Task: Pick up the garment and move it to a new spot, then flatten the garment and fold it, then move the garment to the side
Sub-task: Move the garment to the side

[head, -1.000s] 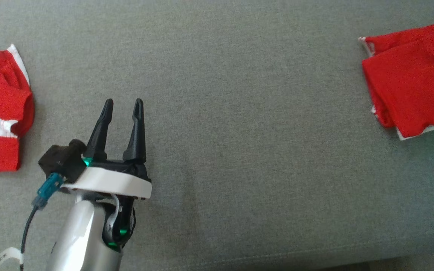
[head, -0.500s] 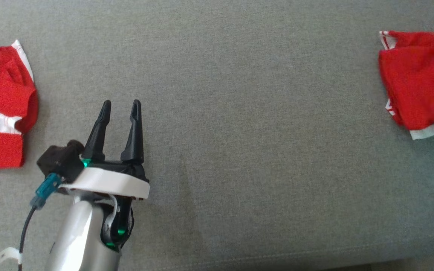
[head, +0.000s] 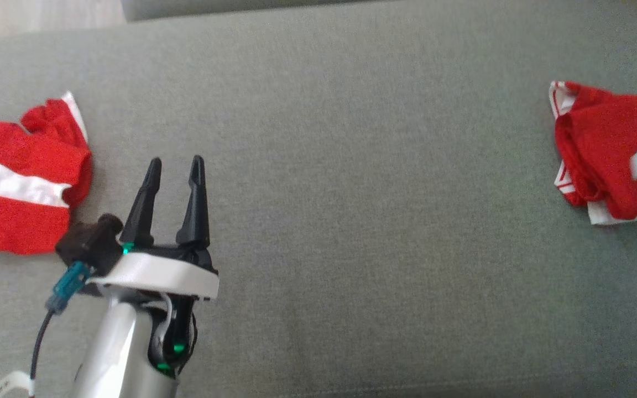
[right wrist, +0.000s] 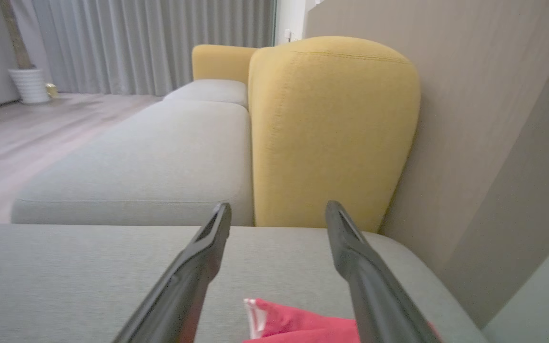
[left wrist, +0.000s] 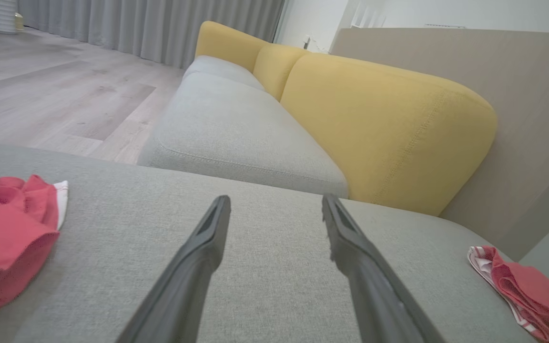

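two red garments lie on the grey cushion (head: 351,193): the folded garment (head: 595,149) at the cushion's right end, and a crumpled striped garment (head: 14,182) at its left end. the right gripper (right wrist: 278,207) hangs over the folded garment at that right end, fingers spread wide. the left gripper (head: 176,160) hovers over the cushion's left half, fingers also apart.

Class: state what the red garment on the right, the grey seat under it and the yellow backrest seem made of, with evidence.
Red garment: soft cloth, perhaps cotton or polyester, matte; it creases and slumps. Grey seat: woven upholstery fabric, matte; fine flecked weave. Yellow backrest: similar fabric over padding, likely; rounded shape, stitched seam.
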Available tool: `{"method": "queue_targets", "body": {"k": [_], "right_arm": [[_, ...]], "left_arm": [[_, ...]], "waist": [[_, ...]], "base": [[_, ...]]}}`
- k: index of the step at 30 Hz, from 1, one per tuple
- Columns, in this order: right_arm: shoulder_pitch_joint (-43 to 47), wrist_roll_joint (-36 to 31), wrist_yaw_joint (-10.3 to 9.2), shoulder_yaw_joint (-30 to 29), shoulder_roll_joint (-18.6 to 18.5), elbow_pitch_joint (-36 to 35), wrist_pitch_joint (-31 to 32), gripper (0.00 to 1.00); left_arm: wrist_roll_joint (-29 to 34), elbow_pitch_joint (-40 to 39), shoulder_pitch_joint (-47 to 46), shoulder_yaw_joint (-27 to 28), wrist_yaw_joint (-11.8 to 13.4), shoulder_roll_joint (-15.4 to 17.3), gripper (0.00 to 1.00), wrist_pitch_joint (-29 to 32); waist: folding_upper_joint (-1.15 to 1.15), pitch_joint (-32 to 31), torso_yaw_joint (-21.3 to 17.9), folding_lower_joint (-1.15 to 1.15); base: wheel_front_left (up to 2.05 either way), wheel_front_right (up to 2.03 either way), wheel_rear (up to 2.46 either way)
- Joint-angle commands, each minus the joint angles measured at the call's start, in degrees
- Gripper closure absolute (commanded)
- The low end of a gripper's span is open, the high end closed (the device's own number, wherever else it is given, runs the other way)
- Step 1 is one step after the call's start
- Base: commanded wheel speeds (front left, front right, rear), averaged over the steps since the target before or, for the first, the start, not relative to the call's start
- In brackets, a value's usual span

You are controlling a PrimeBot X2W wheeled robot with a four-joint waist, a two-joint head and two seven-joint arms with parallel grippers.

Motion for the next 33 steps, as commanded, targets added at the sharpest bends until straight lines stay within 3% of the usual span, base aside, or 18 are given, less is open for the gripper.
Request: {"method": "queue_targets", "body": {"k": [1, 9, 15, 23, 33], "right_arm": [[2.40, 0.98, -0.05, 1.68, 1.89, -3.70, -1.26, 0.00], [13.16, 0.92, -0.05, 4.15, 12.04, -10.83, -5.18, 0.00], [20.61, -1.30, -0.05, 5.16, 16.06, -13.70, -8.19, 0.00], [28.39, -2.90, -0.05, 6.28, 17.78, -14.31, -11.97, 0.00], [30.41, 0.20, -0.05, 7.30, 17.82, -13.44, -13.52, 0.00]], "left_arm": [[-0.47, -1.74, 0.36, 1.71, 0.40, 0.31, 0.00, -0.70], [-1.29, -1.70, 5.17, 0.67, 1.60, 0.31, 0.00, -0.70], [-1.23, -2.20, 8.96, -0.42, 2.23, 0.31, 0.00, -0.70], [-0.26, -3.51, 13.01, -1.27, 3.40, 0.31, 0.00, -0.70], [0.62, -4.48, 14.36, -0.54, 3.91, 0.31, 0.00, -0.70]], "waist": [[0.00, -3.86, 1.33, 0.00], [0.00, -11.37, 3.34, 0.00], [0.00, -13.81, 3.89, 0.00], [0.00, -15.96, 4.39, 0.00], [0.00, -16.54, 4.46, 0.00]], "base": [[0.00, 0.00, 0.00], [0.00, 0.00, 0.00], [0.00, 0.00, 0.00], [0.00, 0.00, 0.00], [0.00, 0.00, 0.00]]}}
